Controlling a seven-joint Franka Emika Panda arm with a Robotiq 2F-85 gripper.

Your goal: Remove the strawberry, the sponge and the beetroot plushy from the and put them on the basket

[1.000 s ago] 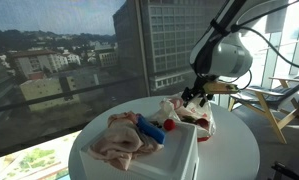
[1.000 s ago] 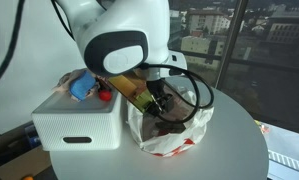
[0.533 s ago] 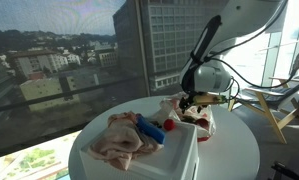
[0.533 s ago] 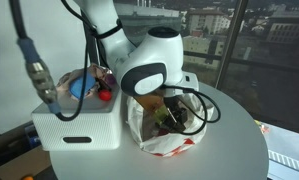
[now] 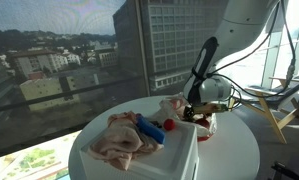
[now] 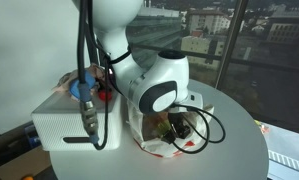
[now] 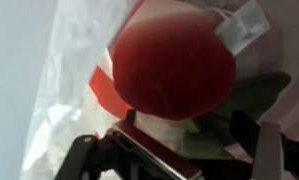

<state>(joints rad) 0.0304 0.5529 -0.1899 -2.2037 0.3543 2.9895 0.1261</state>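
Cloth, film and hard shells

In the wrist view the beetroot plushy point(image 7: 174, 65) looks like soft, matt red cloth, though blurred; my fingers point(image 7: 81, 160) are dark and matt. The bag point(image 7: 64, 90) is thin, translucent plastic film with a slight gloss. In an exterior view the basket point(image 6: 59, 128) is finely ribbed, matt white plastic, and my arm's shell point(image 6: 169, 68) is glossy white.

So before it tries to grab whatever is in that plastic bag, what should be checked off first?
1. Pincer down in the plastic bag: ok.
2. Red round toy straight ahead of the pincer in the wrist view: ok.
3. Jaws apart, ready to close: ok.
4. Bag film out of the pincer's way: cannot tell; it lies close beside the toy.
5. Free spot on the white basket, beside the pink plush: cannot tell.
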